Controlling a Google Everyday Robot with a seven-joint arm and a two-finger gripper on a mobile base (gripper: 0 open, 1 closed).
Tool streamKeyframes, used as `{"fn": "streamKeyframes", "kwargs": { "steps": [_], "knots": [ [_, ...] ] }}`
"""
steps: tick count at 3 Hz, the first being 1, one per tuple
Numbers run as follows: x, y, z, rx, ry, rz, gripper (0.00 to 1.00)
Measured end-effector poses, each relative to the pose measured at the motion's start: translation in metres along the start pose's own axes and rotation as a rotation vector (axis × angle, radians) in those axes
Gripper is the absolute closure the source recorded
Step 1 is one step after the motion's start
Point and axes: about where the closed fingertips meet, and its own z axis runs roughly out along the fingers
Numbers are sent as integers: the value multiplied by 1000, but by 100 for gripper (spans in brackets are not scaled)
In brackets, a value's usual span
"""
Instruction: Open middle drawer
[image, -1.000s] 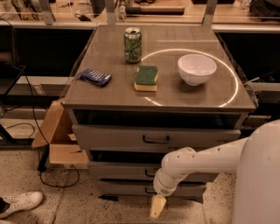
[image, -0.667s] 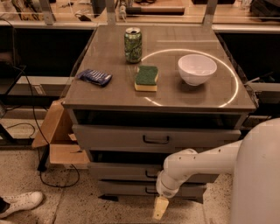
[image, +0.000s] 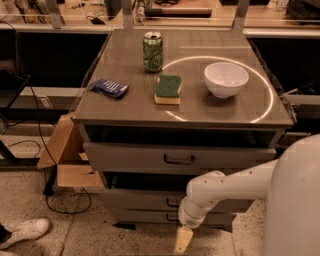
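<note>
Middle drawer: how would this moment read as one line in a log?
task: open middle drawer | pincer: pointing down near floor, at drawer front, touching it | step: drawer being pulled open

The robot is smooth off-white plastic: a broad rounded shell (image: 295, 200) and a thick tubular arm (image: 225, 187) with a bulbous joint and faint dark specks. Its pincer (image: 183, 240), pale tan and wedge-shaped, hangs low, just above the floor.

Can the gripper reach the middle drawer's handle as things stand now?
Probably yes: the gripper hangs at the middle drawer's front, near its handle, with nothing between them, though it points at the floor.
</note>
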Motion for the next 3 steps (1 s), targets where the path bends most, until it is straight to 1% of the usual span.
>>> {"fn": "streamKeyframes", "kwargs": {
  "steps": [1, 2, 3],
  "knots": [
    [-2, 4, -3, -3, 0, 4, 0],
    [7, 42, -47, -43, -6, 51, 0],
    [10, 88, -90, -112, -51, 77, 0]
  ]
}}
